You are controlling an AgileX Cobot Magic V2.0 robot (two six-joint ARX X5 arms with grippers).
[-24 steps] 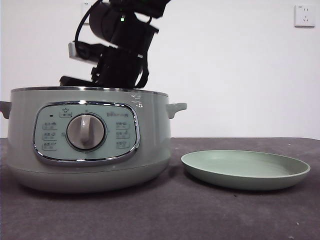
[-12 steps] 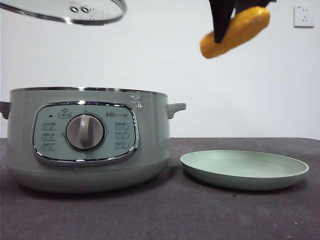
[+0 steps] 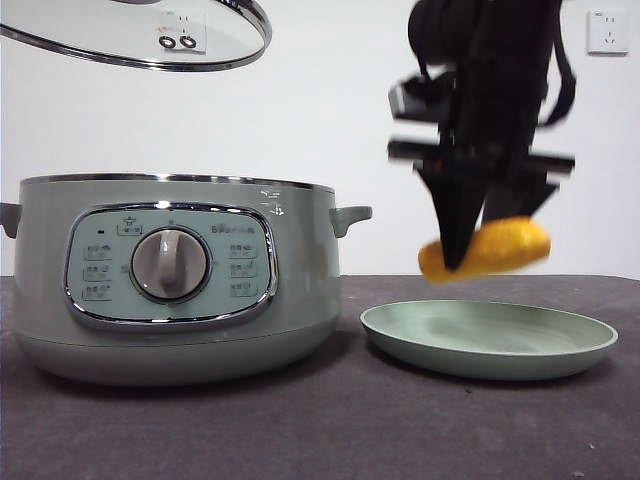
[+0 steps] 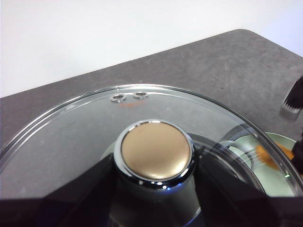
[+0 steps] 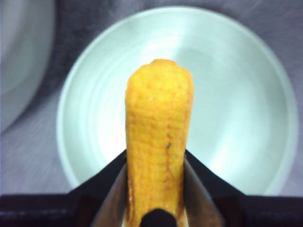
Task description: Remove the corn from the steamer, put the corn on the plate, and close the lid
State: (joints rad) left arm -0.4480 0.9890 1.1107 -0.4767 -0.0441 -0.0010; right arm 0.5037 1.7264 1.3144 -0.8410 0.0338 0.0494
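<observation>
Dark grey tabletop (image 3: pixel 300 430) below, white wall behind.

Steamer (image 3: pixel 170 280) on the left of the tabletop in the front view: pale green, uncovered, chrome-framed panel and round dial facing the camera, small handle on each side.

Lid (image 3: pixel 140 35) held high above the steamer, well clear of its rim, slightly tilted, clear glass with a chrome edge. In the left wrist view, lid (image 4: pixel 71 137) seen from above, two small vent holes near the far edge, knob (image 4: pixel 156 151) at the centre with a tan top and chrome collar. Left hand (image 4: pixel 156 189) pressed in on the knob from both sides, dark jaws touching its base.

Plate (image 3: pixel 490 338) just beside the steamer, on its right in the front view, flat on the tabletop, not touching the pot. Bare of food. In the right wrist view, plate (image 5: pixel 236 94) directly beneath the cob, pale and round.

Right arm down from above over the plate, big and dark. Right hand (image 3: pixel 470 250) pinching the corn (image 3: pixel 487 248), jaws pointing down, one jaw crossing the cob's front. Corn hanging in the air close above the plate, apart from it, lying near level with one end a little higher. In the right wrist view, right hand (image 5: pixel 156 189) clamped on both flanks of the corn (image 5: pixel 158 142), free end sticking out past the jaws over the plate's middle.
</observation>
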